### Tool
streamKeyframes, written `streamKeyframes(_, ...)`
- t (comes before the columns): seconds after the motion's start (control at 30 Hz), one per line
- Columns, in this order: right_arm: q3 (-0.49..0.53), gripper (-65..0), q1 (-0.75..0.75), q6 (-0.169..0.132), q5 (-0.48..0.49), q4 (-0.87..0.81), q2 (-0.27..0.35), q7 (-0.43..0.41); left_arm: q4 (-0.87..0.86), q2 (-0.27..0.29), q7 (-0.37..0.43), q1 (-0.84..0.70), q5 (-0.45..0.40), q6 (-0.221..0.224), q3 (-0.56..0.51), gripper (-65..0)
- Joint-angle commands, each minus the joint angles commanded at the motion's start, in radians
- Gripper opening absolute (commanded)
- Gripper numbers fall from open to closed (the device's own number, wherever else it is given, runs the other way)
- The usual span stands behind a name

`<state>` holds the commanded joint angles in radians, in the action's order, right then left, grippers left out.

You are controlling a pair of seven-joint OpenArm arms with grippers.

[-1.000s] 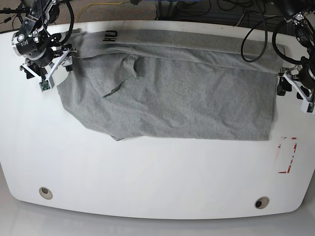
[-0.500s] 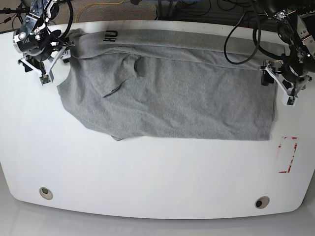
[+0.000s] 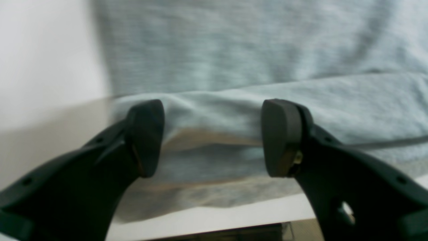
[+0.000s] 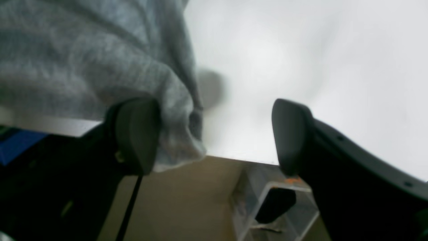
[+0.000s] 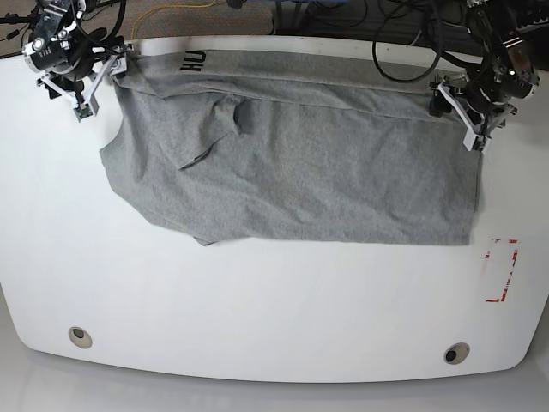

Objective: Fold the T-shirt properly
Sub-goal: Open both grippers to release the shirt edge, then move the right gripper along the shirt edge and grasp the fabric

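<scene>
Grey heather fabric — the T-shirt [image 5: 300,172] — lies spread across the white table [image 5: 257,300], partly folded, with black lettering [image 5: 192,61] showing near its far left corner. At that corner the right gripper [image 5: 96,79] sits with jaws apart, one pad touching a bunched cloth edge. At the far right corner the left gripper [image 5: 459,116] — jaws also spread — straddles the folded hem. A red-marked rectangle [image 5: 501,270] lies near the table's right edge.

A white table [image 5: 257,309] with rounded corners fills the base view, two round holes [image 5: 79,336] near its 6 o'clock edge. At 12 o'clock, brownish floor carries black cables [image 5: 343,17], possibly carpeted.
</scene>
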<state>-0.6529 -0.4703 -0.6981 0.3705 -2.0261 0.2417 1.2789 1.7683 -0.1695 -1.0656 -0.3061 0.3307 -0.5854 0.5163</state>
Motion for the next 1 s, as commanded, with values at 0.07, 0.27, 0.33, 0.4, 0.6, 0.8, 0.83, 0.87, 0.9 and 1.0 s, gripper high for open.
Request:
streamKeyframes(0.07,0.0,-16.2,-0.003,0.0,0.006,0.0,0.0,0.0,-0.037,-0.002,0.009,0.002,0.0,0.0,0.002,-23.6)
streamKeyframes(0.27,0.005,-16.2,-0.02,0.0,0.006,0.002,0.002,0.0,-0.14,-0.012,0.072,0.003,0.0,0.0,0.003,-27.8)
streamKeyframes(0.33,0.006,-16.2,-0.021,0.0,0.008,0.002,0.002,0.003,-0.146,-0.031,0.083,0.0,0.0,0.0,-0.002,-29.7)
streamKeyframes(0.4,0.003,-16.2,-0.021,0.0,0.025,0.002,0.002,0.014,-0.15,-0.037,0.081,0.0,0.002,0.0,-0.002,-31.2)
streamKeyframes(0.6,0.005,-16.2,-0.018,0.0,0.133,0.002,0.043,0.08,-0.153,-0.043,0.081,-0.002,0.002,0.0,0.002,-32.4)
streamKeyframes(0.8,0.0,-16.2,-0.015,0.0,0.167,0.003,0.057,0.089,-0.157,-0.069,0.081,-0.003,0.0,0.0,0.005,-32.4)
streamKeyframes(0.83,0.0,-16.2,-0.012,0.0,0.167,0.005,0.06,0.089,-0.157,-0.075,0.081,-0.003,0.0,0.0,0.005,-32.4)
streamKeyframes(0.87,0.0,-16.2,-0.005,0.0,0.167,0.005,0.069,0.089,-0.158,-0.081,0.083,-0.003,0.0,0.0,0.005,-32.2)
streamKeyframes(0.9,0.0,-16.2,-0.002,0.0,0.167,0.009,0.075,0.089,-0.161,-0.084,0.084,-0.003,0.0,0.0,0.005,-32.2)
streamKeyframes(1.0,-0.018,-16.2,0.015,0.0,0.169,0.032,0.083,0.087,-0.175,-0.091,0.084,-0.003,0.0,0.0,0.021,-32.2)
